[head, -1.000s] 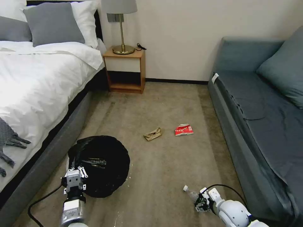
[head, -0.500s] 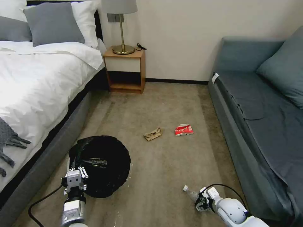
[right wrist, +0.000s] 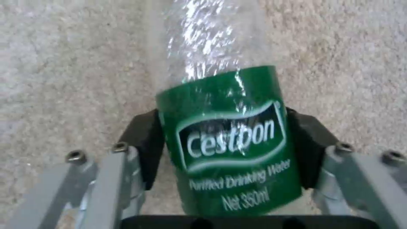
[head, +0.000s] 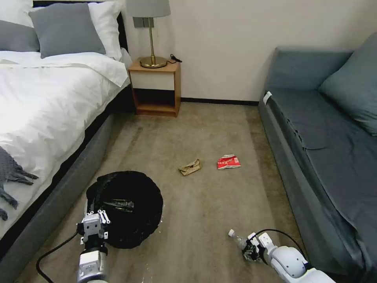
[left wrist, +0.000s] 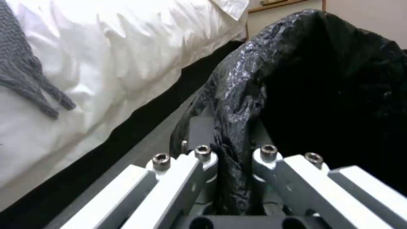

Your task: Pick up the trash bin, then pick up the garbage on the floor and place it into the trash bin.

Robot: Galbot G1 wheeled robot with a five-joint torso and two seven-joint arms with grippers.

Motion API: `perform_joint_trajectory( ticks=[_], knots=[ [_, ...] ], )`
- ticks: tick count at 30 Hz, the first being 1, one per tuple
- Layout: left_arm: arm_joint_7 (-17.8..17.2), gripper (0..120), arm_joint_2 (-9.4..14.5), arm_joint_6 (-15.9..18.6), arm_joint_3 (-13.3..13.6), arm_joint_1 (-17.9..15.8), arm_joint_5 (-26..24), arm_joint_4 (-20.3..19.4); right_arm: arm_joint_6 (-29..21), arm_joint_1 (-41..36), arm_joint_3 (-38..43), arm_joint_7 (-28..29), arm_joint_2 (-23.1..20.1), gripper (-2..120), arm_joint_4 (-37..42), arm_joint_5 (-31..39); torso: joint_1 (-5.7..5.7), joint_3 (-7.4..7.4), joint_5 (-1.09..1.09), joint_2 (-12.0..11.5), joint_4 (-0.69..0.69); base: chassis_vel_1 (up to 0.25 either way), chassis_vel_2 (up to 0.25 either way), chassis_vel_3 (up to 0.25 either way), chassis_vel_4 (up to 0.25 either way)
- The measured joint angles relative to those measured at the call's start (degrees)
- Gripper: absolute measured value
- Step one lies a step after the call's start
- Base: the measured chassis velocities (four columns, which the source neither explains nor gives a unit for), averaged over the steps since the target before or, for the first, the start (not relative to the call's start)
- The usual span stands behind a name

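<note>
Your right end effector is gripping the bottle at its green label, pads pressing both sides, while your left end effector is pinching the trash bin rim.

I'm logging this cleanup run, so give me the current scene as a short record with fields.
left claw: shut on the trash bin's black bag rim, beside the bed
right claw: shut on the bottle at its green label, low over the carpet
on the floor: paper scrap, red packet, lying apart
in the bin: something lies inside, cannot tell what
surroundings: sofa on the right
</note>
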Motion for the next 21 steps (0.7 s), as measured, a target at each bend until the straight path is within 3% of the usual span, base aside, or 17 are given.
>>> perform_joint_trajectory(
  ticks=[13,21],
  knots=[
    [-0.12,4,-0.04,-0.01,0.12,0.24,0.4,0.44,-0.35,-0.91,1.17,0.44,-0.41,25,0.87,-1.07,0.0,0.01,-0.03,-0.02,-0.01,0.0,0.0,0.0,0.0],
    [-0.16,4,-0.28,-0.01,0.36,-0.2,0.89,0.5,-0.98,-1.3,2.66,0.54,-0.98,19,3.31,-0.86,0.0,0.01,-0.03,-0.02,-0.02,0.0,0.0,0.0,0.0]
  ],
)
